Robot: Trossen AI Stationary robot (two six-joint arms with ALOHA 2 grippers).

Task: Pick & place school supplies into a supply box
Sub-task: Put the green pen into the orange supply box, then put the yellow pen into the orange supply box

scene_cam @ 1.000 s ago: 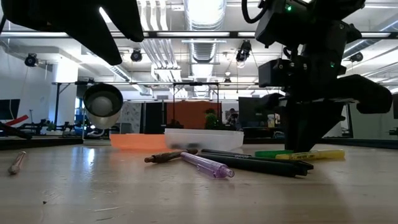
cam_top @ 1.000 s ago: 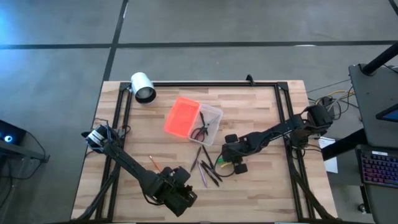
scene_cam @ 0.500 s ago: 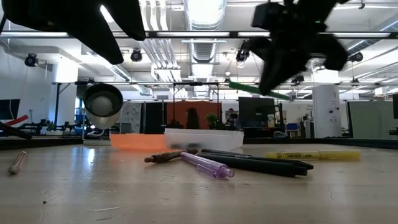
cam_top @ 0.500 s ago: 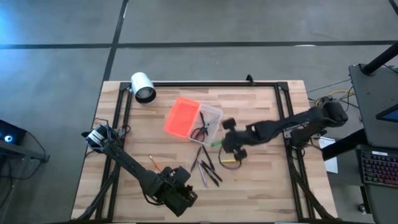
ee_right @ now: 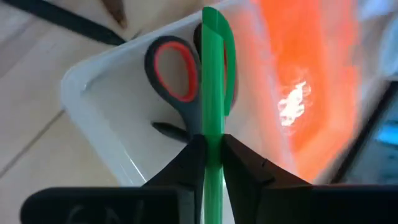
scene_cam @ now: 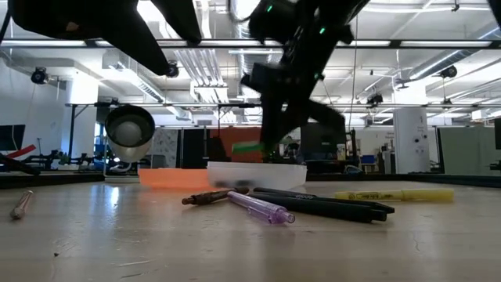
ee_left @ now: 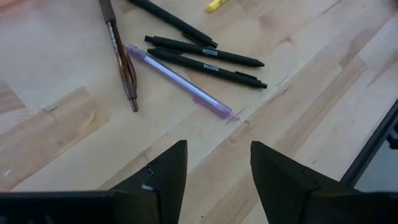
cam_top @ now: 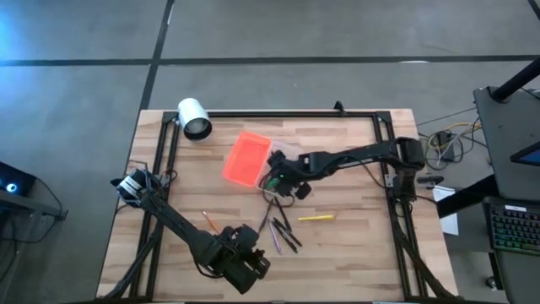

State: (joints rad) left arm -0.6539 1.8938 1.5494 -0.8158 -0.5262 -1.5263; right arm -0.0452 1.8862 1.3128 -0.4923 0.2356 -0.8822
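My right gripper point(cam_top: 283, 180) is shut on a green pen point(ee_right: 212, 93) just above the supply box's clear tray point(cam_top: 288, 156); the orange lid point(cam_top: 247, 159) lies open beside it. Red-handled scissors point(ee_right: 174, 68) lie in the tray under the pen. Several dark pens point(cam_top: 283, 230), a purple pen point(ee_left: 180, 81) and a yellow highlighter point(cam_top: 314, 218) lie flat on the table. An orange pencil point(cam_top: 209, 219) lies farther left. My left gripper point(ee_left: 214, 168) waits open near the table's near edge, just short of the dark pens. My right gripper pinches the green pen point(ee_right: 211, 134) between its two fingers point(ee_right: 245, 163), and the pen's long free end juts forward past the fingertips. The arm reaches in from the table's right. The pen is lifted clear and roughly level point(scene_cam: 248, 146) over the tray and scissors.
A white cylinder point(cam_top: 194, 118) lies at the far left corner. A black frame rail point(cam_top: 287, 113) runs round the table top. Bare wood shows right of the yellow highlighter and along the near edge.
My right gripper rose from beside the yellow highlighter with the green pen in its fingers and carried it left and toward the far edge, ending over the tray. The yellow highlighter stayed on the table.
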